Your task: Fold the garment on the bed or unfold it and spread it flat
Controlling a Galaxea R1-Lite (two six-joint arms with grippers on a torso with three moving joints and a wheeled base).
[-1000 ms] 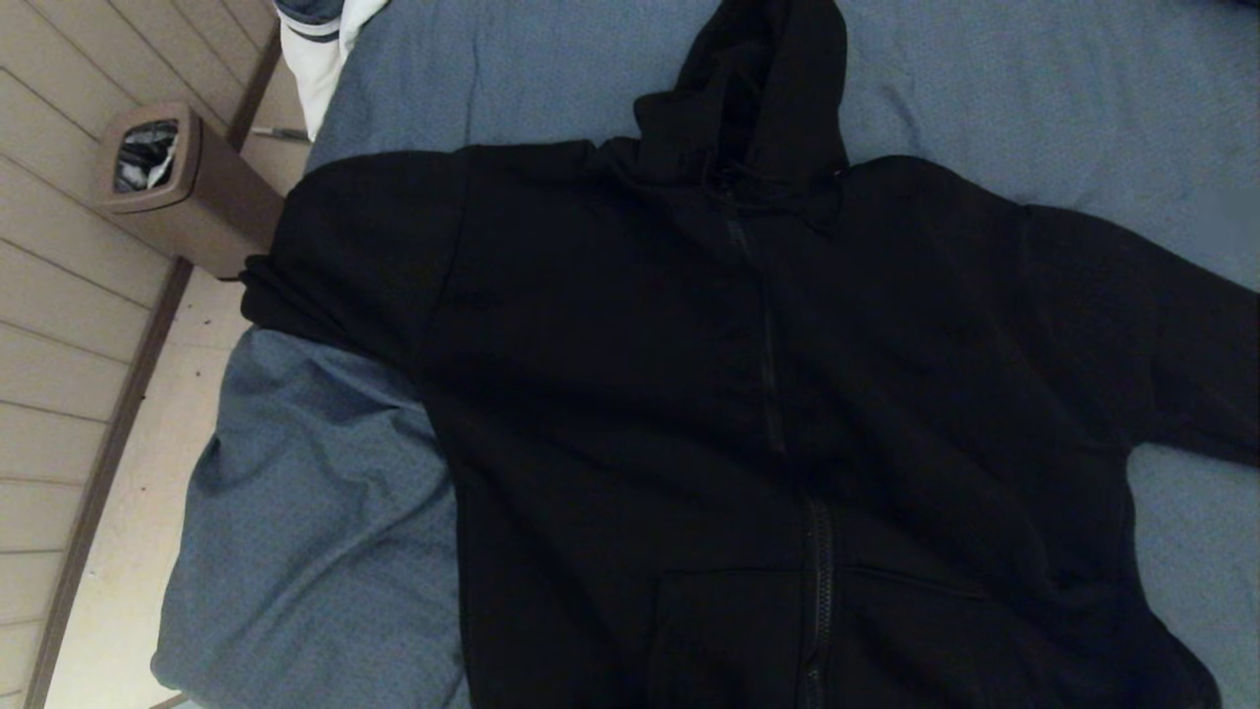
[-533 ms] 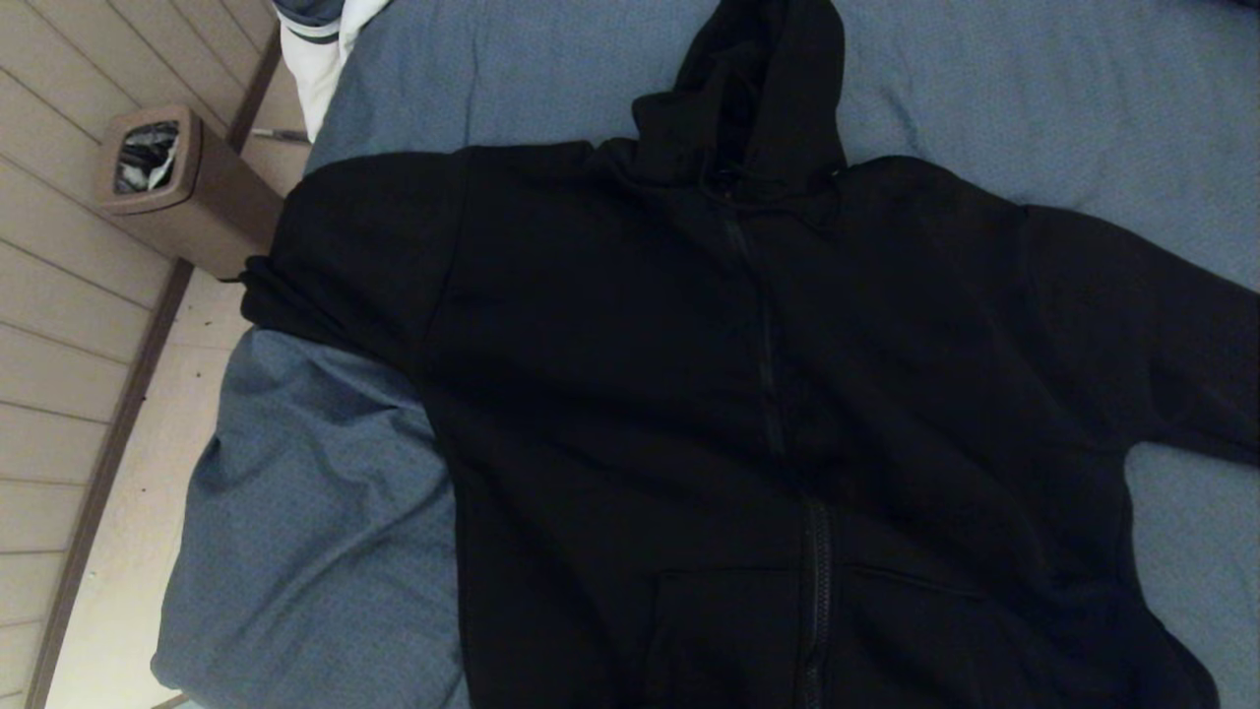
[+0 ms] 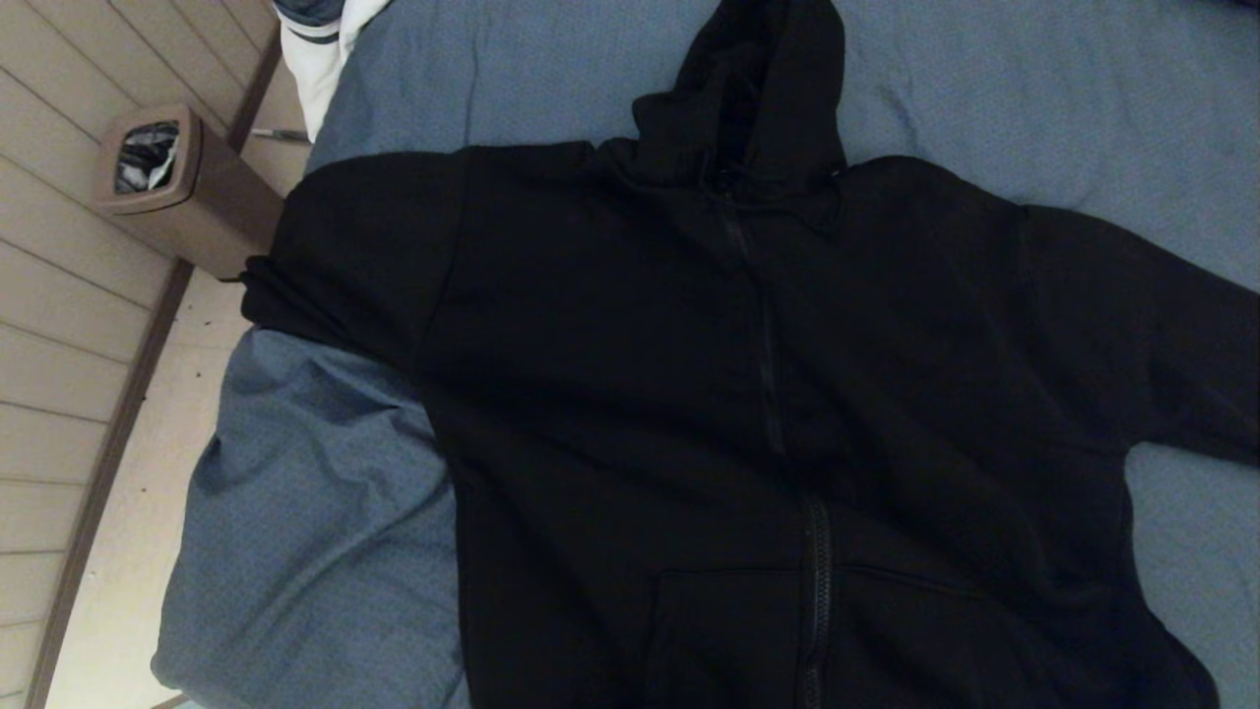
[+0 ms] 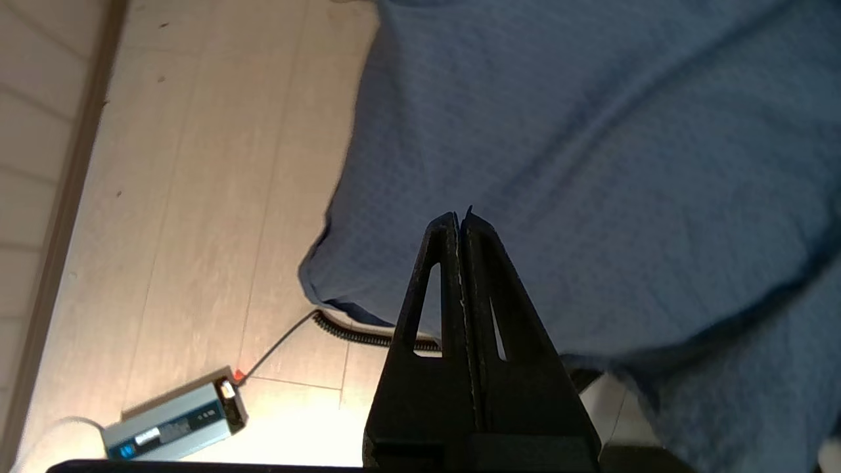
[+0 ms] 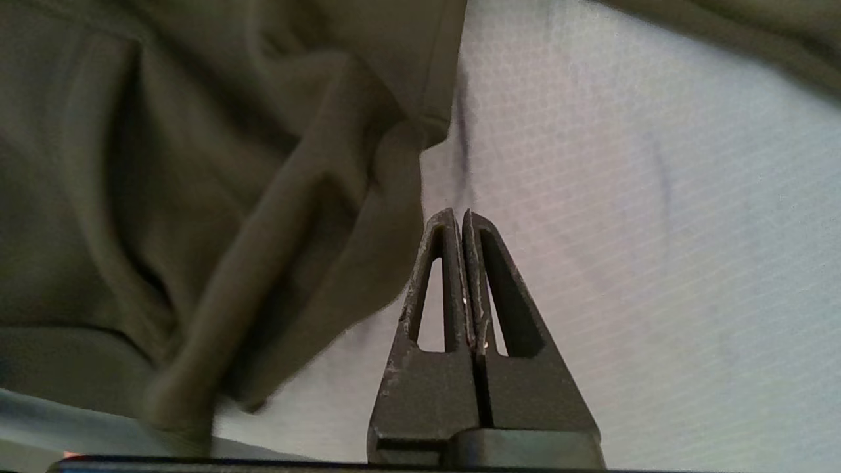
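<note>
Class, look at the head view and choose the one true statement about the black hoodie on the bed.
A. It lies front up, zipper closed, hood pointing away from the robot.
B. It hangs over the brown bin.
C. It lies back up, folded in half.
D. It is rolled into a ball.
A: the hoodie lies spread on the bed, its zipper closed down the middle and its hood at the far end.

The left pincer (image 4: 460,217), black with its two fingers pressed together and holding nothing, hangs over the bed (image 4: 591,164) with its blue-grey sheet. Beside the bed, a grey box (image 4: 174,424) and coiled cable (image 4: 368,335) lie on pale floor (image 4: 197,197).
</note>
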